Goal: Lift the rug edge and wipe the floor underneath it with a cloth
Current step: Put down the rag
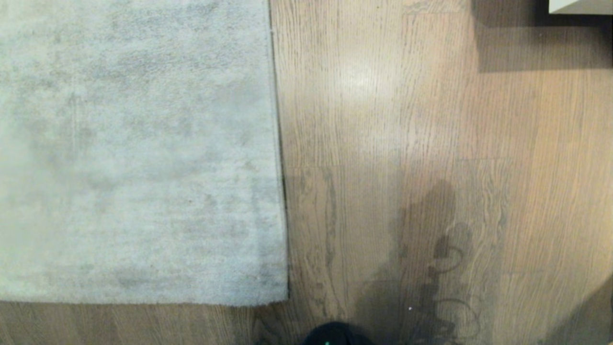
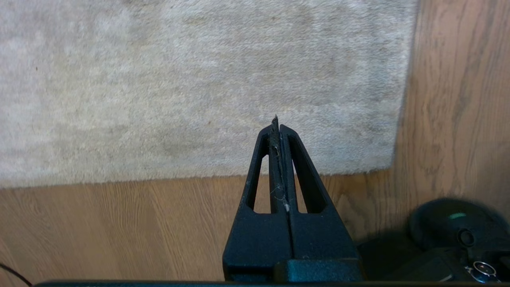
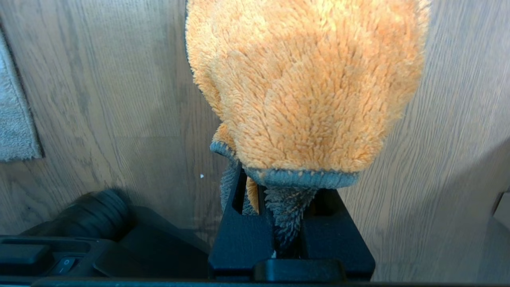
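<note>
Right gripper (image 3: 279, 187) is clamped on the fluffy orange cloth (image 3: 306, 83) with grey hem, hanging over the brown wood-grain plank floor (image 1: 407, 120); left gripper (image 2: 277, 129), closed and empty, hangs above the pale grey mottled rug's corner. Rug edge (image 1: 280, 167) lies flat, unlifted. Risk: closed fingers may slide off the thin edge; no containers visible.
</note>
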Controlling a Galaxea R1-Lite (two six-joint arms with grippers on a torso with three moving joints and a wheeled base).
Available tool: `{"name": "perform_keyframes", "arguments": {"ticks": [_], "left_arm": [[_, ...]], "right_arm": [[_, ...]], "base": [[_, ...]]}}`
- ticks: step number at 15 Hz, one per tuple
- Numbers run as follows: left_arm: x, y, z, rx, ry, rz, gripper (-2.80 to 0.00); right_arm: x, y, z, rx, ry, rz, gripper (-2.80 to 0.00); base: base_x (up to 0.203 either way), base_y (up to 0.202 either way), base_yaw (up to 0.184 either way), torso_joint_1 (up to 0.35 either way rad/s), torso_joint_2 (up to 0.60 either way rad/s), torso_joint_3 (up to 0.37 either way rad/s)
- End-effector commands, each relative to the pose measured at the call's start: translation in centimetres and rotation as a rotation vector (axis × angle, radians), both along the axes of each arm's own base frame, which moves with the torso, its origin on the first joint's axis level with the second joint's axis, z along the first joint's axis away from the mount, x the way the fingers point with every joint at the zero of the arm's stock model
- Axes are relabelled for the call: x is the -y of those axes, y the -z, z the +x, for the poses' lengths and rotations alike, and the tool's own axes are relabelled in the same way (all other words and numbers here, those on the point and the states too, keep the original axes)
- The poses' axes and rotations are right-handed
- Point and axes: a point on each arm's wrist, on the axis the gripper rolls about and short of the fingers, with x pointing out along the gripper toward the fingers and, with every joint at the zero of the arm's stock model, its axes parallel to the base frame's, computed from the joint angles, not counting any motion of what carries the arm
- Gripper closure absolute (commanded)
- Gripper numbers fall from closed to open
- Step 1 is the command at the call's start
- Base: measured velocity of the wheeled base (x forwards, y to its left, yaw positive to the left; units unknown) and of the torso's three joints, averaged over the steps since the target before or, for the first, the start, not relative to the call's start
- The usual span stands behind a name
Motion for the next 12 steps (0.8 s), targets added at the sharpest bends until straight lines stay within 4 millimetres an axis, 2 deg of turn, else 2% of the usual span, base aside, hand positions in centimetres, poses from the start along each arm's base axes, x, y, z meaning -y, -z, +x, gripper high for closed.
{"name": "perform_keyframes", "arguments": {"ticks": [1, 12], "left_arm": [[0.0, 0.0, 0.0, 0.0, -0.001, 0.0, 0.0], [0.0, 0.0, 0.0, 0.0, -0.001, -0.002, 0.0]], "right_arm": [[0.0, -0.01, 0.01, -0.001, -0.001, -0.001, 0.0], [0.0, -0.01, 0.01, -0.001, -0.002, -0.001, 0.0]], "base": [[0.0, 0.0, 0.0, 0.0, 0.0, 0.0], [0.0, 0.0, 0.0, 0.0, 0.0, 0.0]]}}
